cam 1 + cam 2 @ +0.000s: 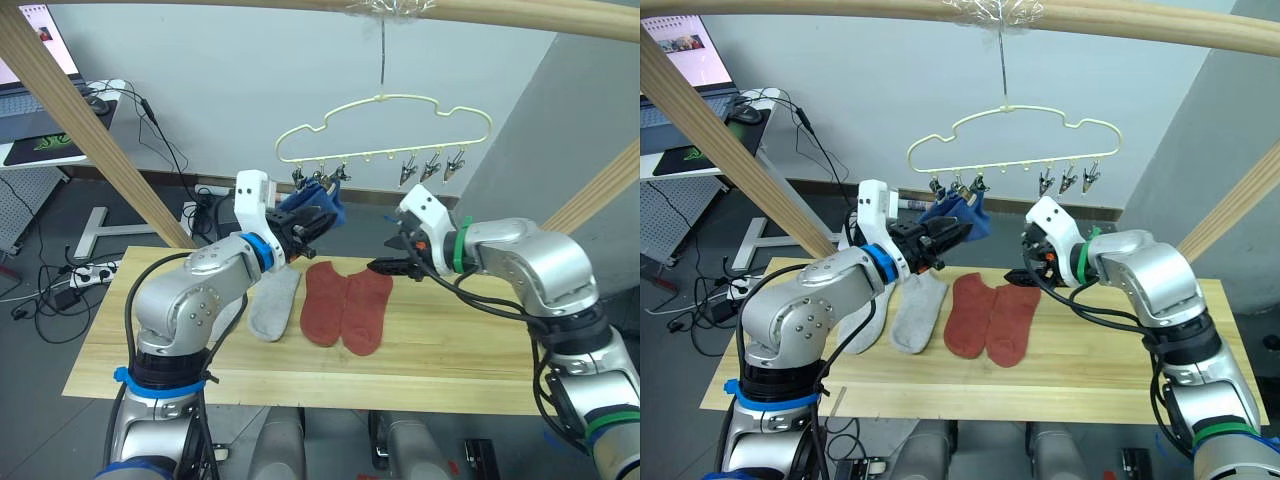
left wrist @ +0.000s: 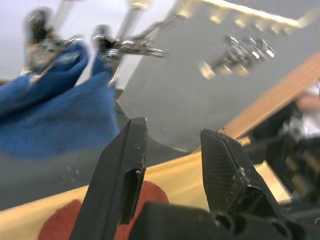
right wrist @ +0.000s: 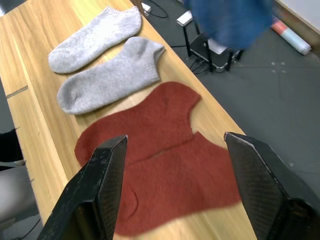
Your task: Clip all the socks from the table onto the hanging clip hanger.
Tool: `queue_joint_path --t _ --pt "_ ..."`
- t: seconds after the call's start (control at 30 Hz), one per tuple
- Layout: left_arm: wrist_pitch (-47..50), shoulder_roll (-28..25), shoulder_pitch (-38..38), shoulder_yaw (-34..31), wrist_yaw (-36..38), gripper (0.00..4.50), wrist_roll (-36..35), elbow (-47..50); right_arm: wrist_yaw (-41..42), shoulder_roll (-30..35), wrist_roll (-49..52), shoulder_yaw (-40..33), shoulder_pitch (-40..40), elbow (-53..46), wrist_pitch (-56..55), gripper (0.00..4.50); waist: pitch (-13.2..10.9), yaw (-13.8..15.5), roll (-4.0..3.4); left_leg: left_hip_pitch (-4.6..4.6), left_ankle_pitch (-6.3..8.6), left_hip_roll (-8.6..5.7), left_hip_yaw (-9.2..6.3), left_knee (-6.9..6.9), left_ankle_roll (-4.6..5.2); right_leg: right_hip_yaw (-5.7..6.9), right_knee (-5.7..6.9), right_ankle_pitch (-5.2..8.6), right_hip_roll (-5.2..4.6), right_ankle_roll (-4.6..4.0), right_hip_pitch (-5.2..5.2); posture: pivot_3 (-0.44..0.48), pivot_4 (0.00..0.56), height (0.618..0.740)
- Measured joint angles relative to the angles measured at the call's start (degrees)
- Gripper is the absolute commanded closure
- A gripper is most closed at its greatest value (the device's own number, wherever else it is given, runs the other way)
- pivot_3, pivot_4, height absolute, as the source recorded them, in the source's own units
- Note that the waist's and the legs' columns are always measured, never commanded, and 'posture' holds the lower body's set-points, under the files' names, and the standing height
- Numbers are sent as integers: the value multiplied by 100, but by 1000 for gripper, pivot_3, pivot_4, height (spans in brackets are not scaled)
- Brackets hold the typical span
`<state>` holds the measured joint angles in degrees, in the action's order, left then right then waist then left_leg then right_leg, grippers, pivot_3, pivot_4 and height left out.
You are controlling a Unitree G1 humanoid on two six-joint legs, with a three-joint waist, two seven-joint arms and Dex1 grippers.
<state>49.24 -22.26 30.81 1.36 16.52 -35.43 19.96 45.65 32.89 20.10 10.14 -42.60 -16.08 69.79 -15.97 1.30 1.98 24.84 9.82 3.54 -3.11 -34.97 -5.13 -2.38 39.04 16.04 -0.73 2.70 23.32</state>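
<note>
Hanging blue socks (image 1: pixel 318 205) clipped, red socks (image 1: pixel 345 305) tabled

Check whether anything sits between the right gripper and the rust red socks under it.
Nothing visible does. The right gripper hangs open directly over the two rust red socks, which lie side by side on the table. The two grey socks lie beside them, out of the path.

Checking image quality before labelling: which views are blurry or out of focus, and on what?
Left wrist view: clips, blue socks and hanger are soft; the black fingers are sharper. Right wrist view: the hanging blue sock is blurred; red socks and grey socks on the table are clear. Both eye views: sharp, even light, no strong glare.
</note>
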Motion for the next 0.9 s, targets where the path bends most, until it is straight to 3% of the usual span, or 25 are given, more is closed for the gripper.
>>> queue_joint_path --t 0.2,0.43,0.6,0.9 --pt "-1550 278 8 812 7 2535 1410 -156 -76 465 571 -842 256 -844 548 1294 1 1 1 1 1 -3 3 -1 2 -3 -4 0 0 0 -1 60 199 740" --pt "-2354 930 28 866 -365 2535 2262 -847 30 993 1425 -1846 249 -1501 1268 1294 2 -13 0 0 1 -3 4 -3 3 -4 -2 0 1 0 -1 25 199 740" --pt "-2904 1331 55 957 -511 2535 2732 -1686 -146 1086 1766 -2040 179 -1704 1557 1294 2 -34 -1 1 1 -5 5 -10 4 -6 -1 0 1 0 -2 -3 200 740" --pt "-4161 1406 623 697 -1109 2535 3578 -3387 -609 1019 2157 -2271 335 -1988 1924 1294 2 -135 0 4 1 -5 5 -10 4 -6 -2 0 0 0 -2 -27 204 740"
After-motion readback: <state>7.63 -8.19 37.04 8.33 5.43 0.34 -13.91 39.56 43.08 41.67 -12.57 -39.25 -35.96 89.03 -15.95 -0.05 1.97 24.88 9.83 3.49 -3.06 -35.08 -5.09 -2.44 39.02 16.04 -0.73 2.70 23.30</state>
